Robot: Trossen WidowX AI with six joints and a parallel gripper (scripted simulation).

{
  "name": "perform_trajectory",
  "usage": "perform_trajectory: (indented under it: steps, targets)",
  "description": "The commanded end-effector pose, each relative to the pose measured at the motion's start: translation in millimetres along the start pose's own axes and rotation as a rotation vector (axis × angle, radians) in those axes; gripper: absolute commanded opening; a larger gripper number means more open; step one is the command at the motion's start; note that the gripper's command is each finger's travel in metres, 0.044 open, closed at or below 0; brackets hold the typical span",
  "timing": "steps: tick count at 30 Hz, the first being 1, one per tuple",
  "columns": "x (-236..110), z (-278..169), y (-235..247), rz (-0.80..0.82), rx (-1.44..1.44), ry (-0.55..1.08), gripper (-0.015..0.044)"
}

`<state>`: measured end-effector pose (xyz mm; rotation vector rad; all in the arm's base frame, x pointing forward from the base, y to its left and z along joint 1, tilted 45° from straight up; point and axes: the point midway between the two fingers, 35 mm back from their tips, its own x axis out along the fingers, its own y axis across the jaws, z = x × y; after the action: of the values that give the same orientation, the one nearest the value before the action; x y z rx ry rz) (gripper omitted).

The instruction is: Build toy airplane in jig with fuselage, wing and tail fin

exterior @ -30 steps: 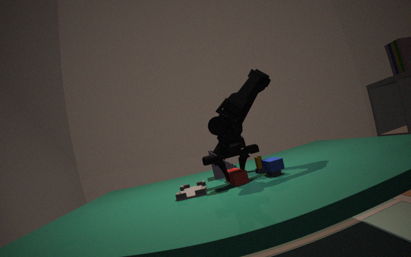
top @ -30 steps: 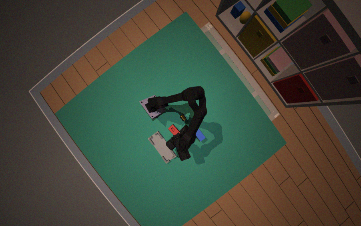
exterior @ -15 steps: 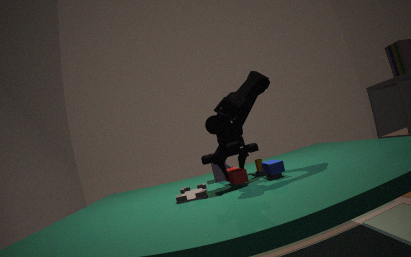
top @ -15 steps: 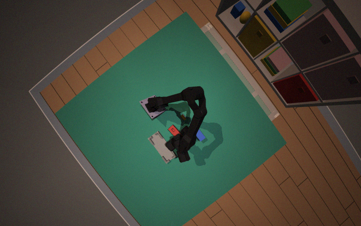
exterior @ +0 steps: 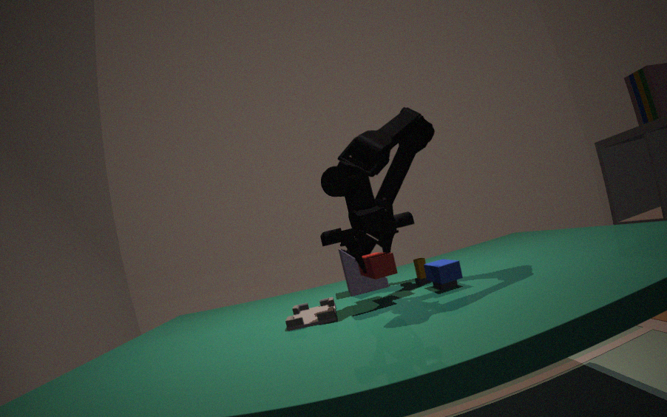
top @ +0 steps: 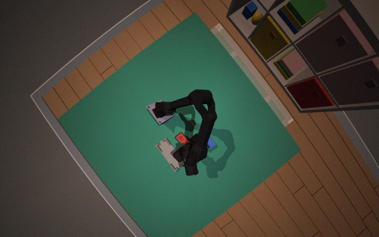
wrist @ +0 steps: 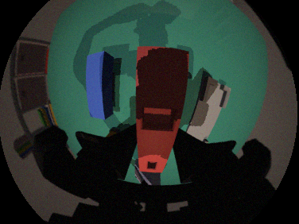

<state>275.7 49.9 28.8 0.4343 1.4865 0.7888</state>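
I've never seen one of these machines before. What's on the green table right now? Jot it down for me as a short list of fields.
gripper: shut on the red fuselage
red fuselage: lifted off the green mat, held in the air
grey jig: on the mat, cradle unfilled
blue wing: on the mat, not fitted
yellow tail fin: standing beside the blue wing, not fitted
task stage: nothing seated in the jig yet
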Motion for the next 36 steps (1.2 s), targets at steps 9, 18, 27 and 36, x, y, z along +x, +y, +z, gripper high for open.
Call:
perform_trajectory:
  steps: [9,18,27,36]
  targets:
    - [-39,-2,0,-0.005,-0.005,0.002,0.0]
    - [-67,-6,3,0.001,-0.006,0.003,0.0]
    - [-67,-6,-10,0.001,0.002,0.003,0.0]
    - [-58,-6,-37,-0.002,0.022,0.0,0.0]
